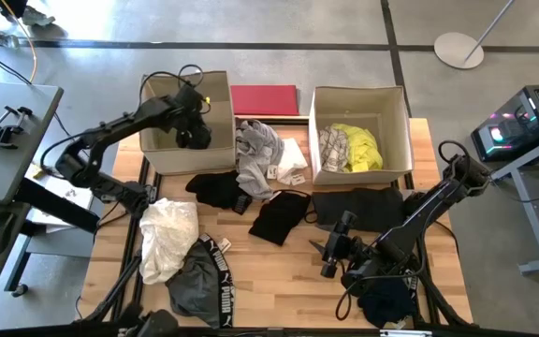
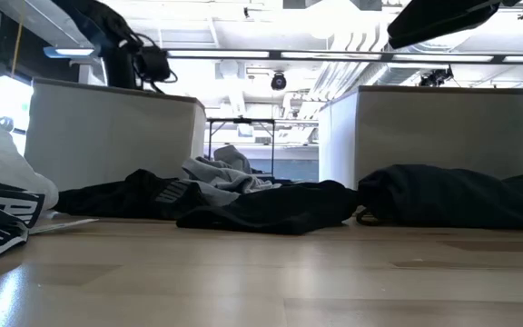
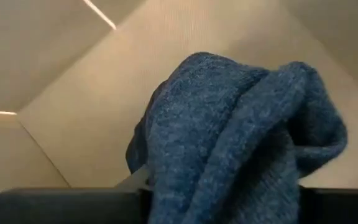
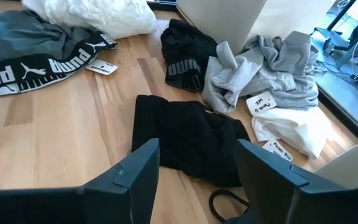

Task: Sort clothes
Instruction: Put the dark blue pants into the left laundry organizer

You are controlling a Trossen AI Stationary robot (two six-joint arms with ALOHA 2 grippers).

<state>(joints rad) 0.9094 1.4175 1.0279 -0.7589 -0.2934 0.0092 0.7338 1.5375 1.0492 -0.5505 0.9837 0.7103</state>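
Observation:
My left gripper (image 1: 195,131) reaches down into the left cardboard box (image 1: 168,157). Right in front of it, a dark blue knit garment (image 3: 241,137) fills the left wrist view against the box's inner walls. My right gripper (image 4: 197,180) hovers open above the table's near side (image 1: 330,248), with nothing between its fingers, over a black garment (image 4: 191,140). More clothes lie on the table: a white one (image 1: 167,234), a grey one with a PUMA waistband (image 1: 199,281), a grey one (image 1: 258,150) and two black ones (image 1: 218,190) (image 1: 358,208). A neon yellow one (image 1: 361,148) lies in the right box (image 1: 405,112).
A flat red board (image 1: 265,99) lies at the far edge between the two boxes. A cream-white garment with paper tags (image 4: 291,127) rests beside the grey one. Another dark garment (image 1: 386,304) lies at the near edge under my right arm. Bare wood shows at the near middle (image 1: 279,281).

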